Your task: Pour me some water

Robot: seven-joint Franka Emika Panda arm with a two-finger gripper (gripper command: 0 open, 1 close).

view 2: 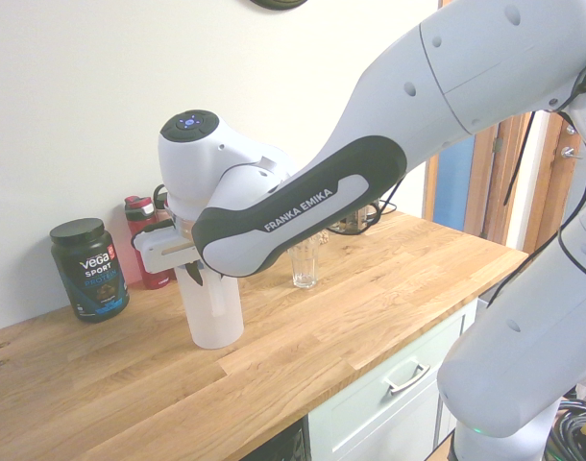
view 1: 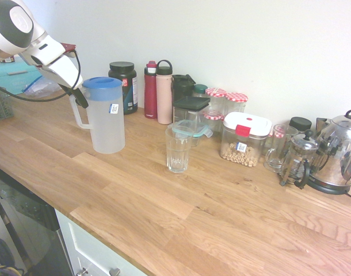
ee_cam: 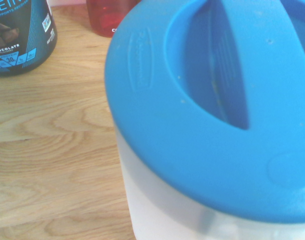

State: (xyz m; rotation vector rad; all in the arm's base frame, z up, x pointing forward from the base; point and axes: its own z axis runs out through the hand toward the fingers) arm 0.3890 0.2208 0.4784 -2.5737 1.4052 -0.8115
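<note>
The translucent pitcher [view 1: 106,118] with the blue lid [view 1: 102,83] stands upright on the wooden counter [view 1: 221,201], toward the end where the arm reaches in, and the empty drinking glass [view 1: 178,148] stands on the bare wood near it, apart from it and nearer the middle of the counter. The gripper [view 1: 79,96] sits at the pitcher's handle [view 1: 77,115], up near the lid; its dark fingers [view 1: 81,99] lie against the top of the handle, but whether they are clamped on it or still slightly apart cannot be told from either outside view. In the wrist view the blue lid [ee_cam: 217,110] fills most of the picture. Behind the pitcher, along the wall, stand a black protein tub [view 1: 124,86], a red bottle [view 1: 151,90] and a pink bottle [view 1: 164,93]. Further along are jars with red checked lids [view 1: 226,100], a clear container of nuts [view 1: 244,140], a French press [view 1: 299,160] and a steel kettle [view 1: 339,152].
</note>
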